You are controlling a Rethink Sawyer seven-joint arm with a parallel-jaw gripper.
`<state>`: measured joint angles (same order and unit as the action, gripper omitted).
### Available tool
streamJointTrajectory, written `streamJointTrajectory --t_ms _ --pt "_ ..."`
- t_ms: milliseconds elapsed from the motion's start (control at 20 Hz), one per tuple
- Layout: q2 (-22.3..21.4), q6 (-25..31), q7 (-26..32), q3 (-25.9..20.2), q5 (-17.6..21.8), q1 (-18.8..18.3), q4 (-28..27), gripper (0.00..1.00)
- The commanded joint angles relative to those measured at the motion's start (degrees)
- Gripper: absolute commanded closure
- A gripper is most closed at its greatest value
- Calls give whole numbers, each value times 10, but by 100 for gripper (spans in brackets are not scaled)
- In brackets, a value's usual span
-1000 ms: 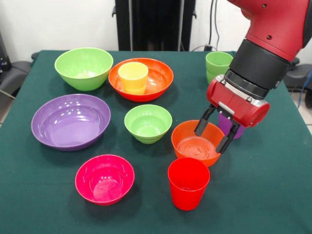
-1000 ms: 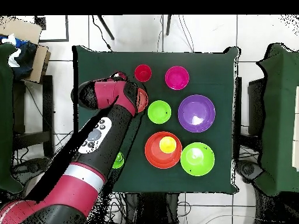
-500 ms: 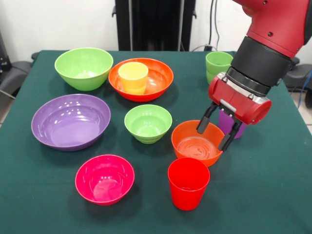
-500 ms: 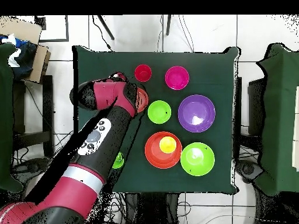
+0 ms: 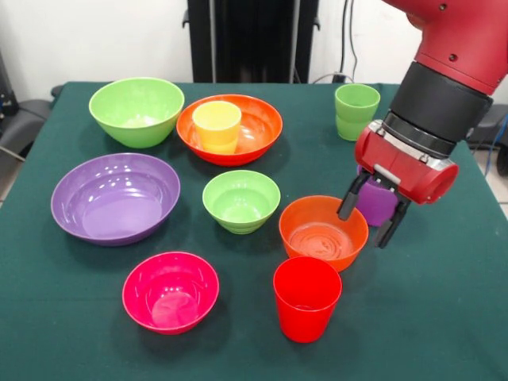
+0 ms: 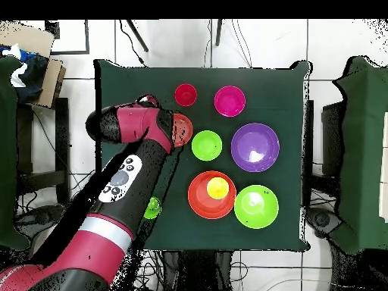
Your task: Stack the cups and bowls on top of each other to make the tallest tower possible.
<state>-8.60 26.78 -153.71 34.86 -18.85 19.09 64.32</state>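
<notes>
sawyer's gripper (image 5: pixel 373 220) hangs with its two black fingers spread apart, both in the air in front of the purple cup (image 5: pixel 376 203), which stands on the table behind them; whether the fingers touch the cup cannot be told. the near finger hangs well above the height of the rim of the small orange bowl (image 5: pixel 323 231). the red and black arm (image 6: pixel 121 189) slants across the overhead view and hides the purple cup there.

the table (image 5: pixel 444 317) is covered in a dark green cloth. the red cup (image 5: pixel 306 298) stands upright near the front edge, just in front of the small orange bowl. the small magenta bowl (image 5: pixel 171 290) sits to its side, apart from it. the small lime green bowl (image 5: pixel 241 200) sits near the middle, with the large purple bowl (image 5: pixel 115 197) beside it. further back, the large lime green bowl (image 5: pixel 136 110) and the large orange bowl (image 5: pixel 229 128) sit side by side, and the yellow cup (image 5: pixel 217 125) stands upright inside the orange one. the light green cup (image 5: pixel 356 111) stands alone near a far corner.

beyond the table, a pale wall and a black upright stand (image 5: pixel 252 40) show. from above, the floor (image 6: pixel 265 34) is white tile, and a cardboard box (image 6: pixel 34 53) sits on a side surface.
</notes>
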Motion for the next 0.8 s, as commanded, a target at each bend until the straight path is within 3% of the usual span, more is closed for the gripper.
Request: streamJointTrajectory --t_ms 50,800 --pt "-26 -44 -37 -132 -5 -10 73 0" --pt "-18 -60 -46 -126 6 -5 77 0"
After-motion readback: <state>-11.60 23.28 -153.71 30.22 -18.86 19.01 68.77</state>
